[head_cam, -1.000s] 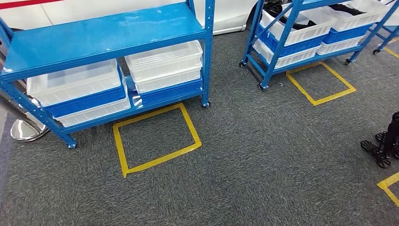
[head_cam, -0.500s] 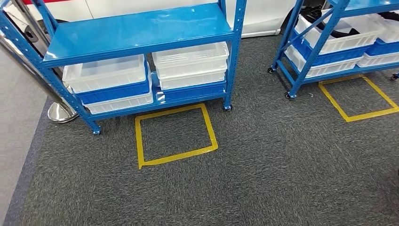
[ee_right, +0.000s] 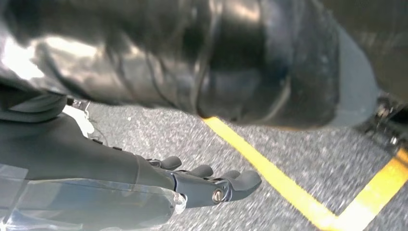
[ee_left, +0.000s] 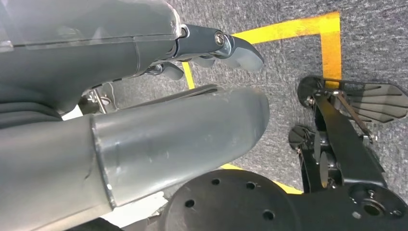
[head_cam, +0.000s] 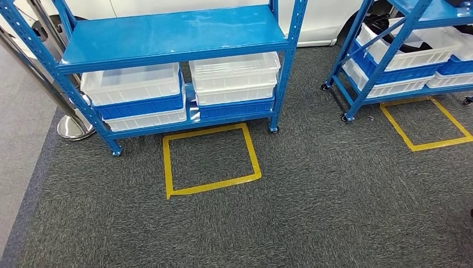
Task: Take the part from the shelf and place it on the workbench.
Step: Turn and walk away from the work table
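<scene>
A blue shelf stands straight ahead in the head view, its lower tier holding stacked white and blue bins. A second blue shelf at the far right carries white bins, and one of them has dark parts lying in it. My left hand hangs over the carpet in the left wrist view, fingers stretched out and holding nothing. My right hand hangs the same way in the right wrist view, fingers straight and apart, with nothing in it.
Grey carpet lies in front of the shelves. Yellow tape squares mark the floor before each one. A chrome post base stands at the left shelf's corner, beside a lighter floor strip.
The whole head picture has shifted: the camera turned, bringing the left shelf to the middle and pushing the right shelf toward the edge. The black stand at the right has left the frame.
</scene>
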Available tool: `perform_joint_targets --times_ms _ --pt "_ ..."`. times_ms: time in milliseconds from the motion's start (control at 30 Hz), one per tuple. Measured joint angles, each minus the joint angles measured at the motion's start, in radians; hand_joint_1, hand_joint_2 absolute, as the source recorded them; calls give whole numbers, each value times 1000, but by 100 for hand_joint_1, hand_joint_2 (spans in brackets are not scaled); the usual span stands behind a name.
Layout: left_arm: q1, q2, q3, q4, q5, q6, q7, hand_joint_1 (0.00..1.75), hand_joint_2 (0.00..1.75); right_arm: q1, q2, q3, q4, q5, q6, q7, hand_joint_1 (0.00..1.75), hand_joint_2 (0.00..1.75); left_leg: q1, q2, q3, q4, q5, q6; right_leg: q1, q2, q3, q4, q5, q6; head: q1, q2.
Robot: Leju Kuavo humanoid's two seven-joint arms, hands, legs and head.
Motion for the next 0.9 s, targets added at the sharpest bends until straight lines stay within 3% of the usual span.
perform_joint_targets --times_ms 100,633,767,833,900 --pt "-1 0 0 0 -1 3 6 0 0 -1 0 0 0 0 2 0 0 0 0 0 1 0 -1 3 0 0 2 -4 1 8 0 0" --pt "-4 2 0 1 5 6 13 0 0 -3 3 0 0 0 15 1 0 0 -5 1 1 4 -5 10 -6 0 4 -6 1 20 0 0" --pt "-4 2 0 1 5 6 14 0 0 -7 6 0 -1 0 16 0 0 0 -5 -1 3 -6 -6 24 -10 -1 11 -11 -1 31 0 0" --pt "-5 2 0 1 6 6 14 0 0 -9 7 0 -2 0 16 0 0 0 2 -3 19 -27 0 36 -9 13 3 21 -24 36 1 0" --pt "-6 2 0 1 6 7 14 0 0 -8 7 0 -3 0 17 0 0 0 4 -4 30 -37 4 42 -9 33 -54 134 -81 34 1 0"
